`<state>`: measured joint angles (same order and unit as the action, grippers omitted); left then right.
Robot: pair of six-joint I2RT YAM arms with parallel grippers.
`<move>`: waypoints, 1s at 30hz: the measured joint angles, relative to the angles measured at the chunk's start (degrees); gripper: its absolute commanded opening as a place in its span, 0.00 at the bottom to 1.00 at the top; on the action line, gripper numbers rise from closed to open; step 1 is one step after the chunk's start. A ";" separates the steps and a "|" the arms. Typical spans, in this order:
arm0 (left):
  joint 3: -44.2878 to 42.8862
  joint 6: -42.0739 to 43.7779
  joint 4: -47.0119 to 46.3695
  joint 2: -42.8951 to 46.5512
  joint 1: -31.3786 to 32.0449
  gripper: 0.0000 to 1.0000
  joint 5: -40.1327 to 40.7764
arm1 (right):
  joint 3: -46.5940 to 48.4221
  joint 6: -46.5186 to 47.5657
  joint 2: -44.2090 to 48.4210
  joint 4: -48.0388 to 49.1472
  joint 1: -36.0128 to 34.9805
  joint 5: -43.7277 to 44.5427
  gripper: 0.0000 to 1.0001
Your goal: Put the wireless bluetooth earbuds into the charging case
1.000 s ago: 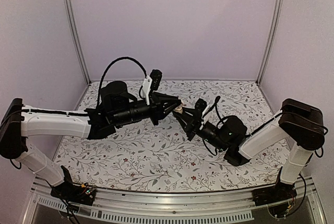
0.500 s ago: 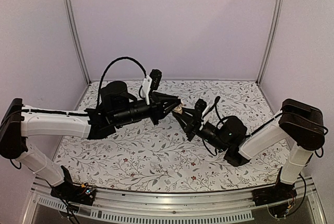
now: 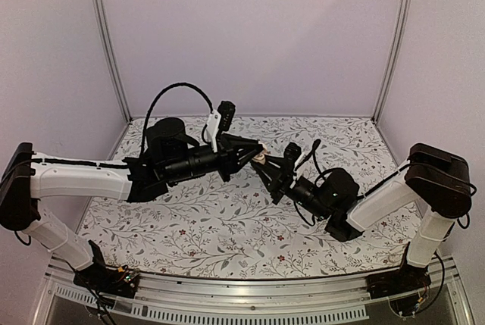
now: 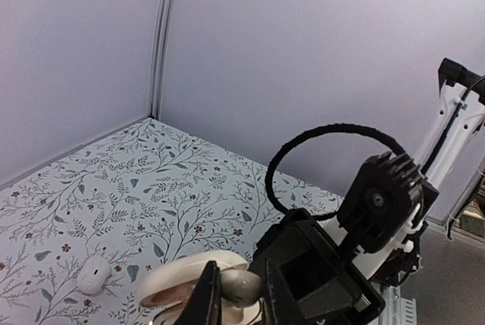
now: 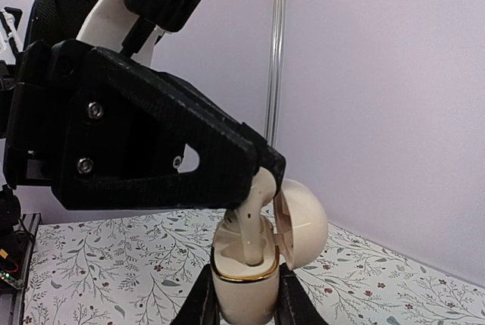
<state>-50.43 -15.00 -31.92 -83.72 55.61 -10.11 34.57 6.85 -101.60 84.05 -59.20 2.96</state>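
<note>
Bench (image 3: 227, 219) has a floral-print top. The left arm (image 3: 76, 177) and right arm (image 3: 386, 200) both reach in and meet nose to nose over the middle, up off the surface.

Right fingers (image 5: 203, 301) are clamped on the case (image 5: 242, 276) from both sides, low on its body. The case is upright and held in the air. Its lid (image 5: 303, 223) is hinged open, swung to the right in the right wrist view, and there's a gold rim around the mouth.

Left fingers (image 5: 227, 151) come in from above at a slant, closed on an earbud (image 5: 254, 207). Its top end is pinched at the tips and its lower end is already down inside the case rim. Can't tell if it's fully seated in the socket. From the top view the two sets of fingertips are practically touching at the case (image 3: 260, 160).

Spare earbud (image 4: 95, 273) lies loose on the bench, well apart from both arms, with nothing touching it.
</note>
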 measured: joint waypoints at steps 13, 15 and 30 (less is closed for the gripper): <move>-0.02 -0.90 -0.48 -0.76 0.04 0.06 -0.24 | -0.02 0.02 0.11 -0.04 0.00 -0.04 0.00; -0.15 -1.11 -0.46 -0.83 0.04 0.06 -0.22 | -0.02 0.02 0.17 -0.02 0.00 -0.04 0.00; -2.91 -0.81 3.80 -0.92 0.50 0.25 1.16 | -0.09 0.35 1.36 0.00 0.02 0.46 0.00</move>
<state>-53.34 -15.81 -28.12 -84.64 56.12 -8.95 34.48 7.20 -100.25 84.05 -59.18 3.42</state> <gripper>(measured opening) 0.223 0.203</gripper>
